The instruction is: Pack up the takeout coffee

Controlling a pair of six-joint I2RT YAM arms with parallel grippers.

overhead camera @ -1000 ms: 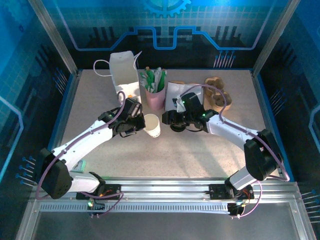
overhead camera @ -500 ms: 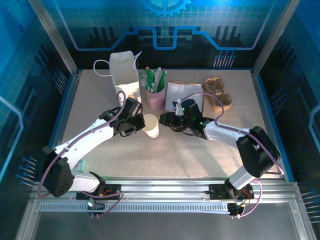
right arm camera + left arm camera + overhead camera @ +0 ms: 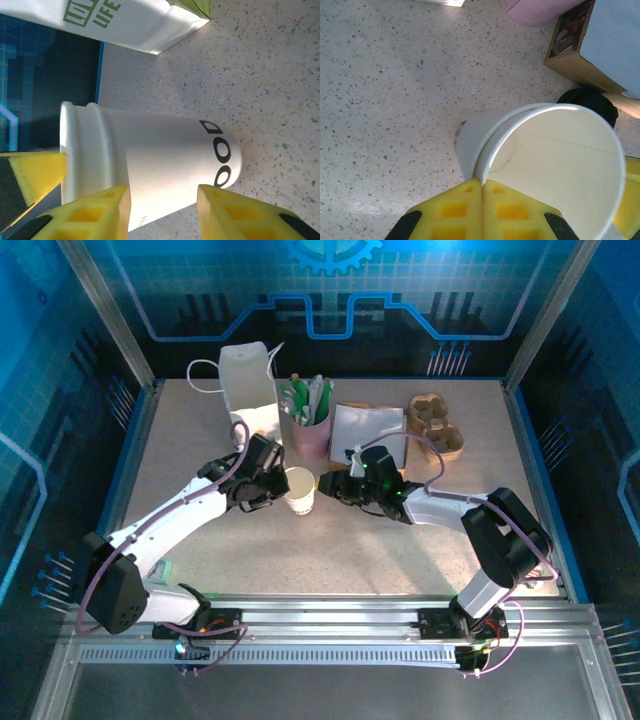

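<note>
The takeout coffee is a small white paper cup (image 3: 301, 490) with no lid on, standing mid-table. It shows from above in the left wrist view (image 3: 555, 150) and side-on, with dark lettering near its base, in the right wrist view (image 3: 160, 165). My left gripper (image 3: 270, 487) is shut on the cup's near rim, its yellow pads (image 3: 482, 182) pinching the wall. My right gripper (image 3: 335, 486) is close on the cup's right side. Its jaws (image 3: 162, 195) are apart, with the cup's side wall spanning the gap just beyond the tips. A dark round shape (image 3: 587, 100) sits behind the cup; I cannot tell what it is.
A tall white paper bag with handles (image 3: 247, 388) stands at the back left, also seen with green lettering (image 3: 125, 20). A pink cup of green-and-white sticks (image 3: 310, 425) is just behind the coffee cup. A cardboard box with a white top (image 3: 365, 425) and a cardboard carrier (image 3: 437, 430) lie at the back right.
My right gripper has slid left across the table up to the cup, and its jaws have narrowed a little. The left gripper and the cup have stayed put.
</note>
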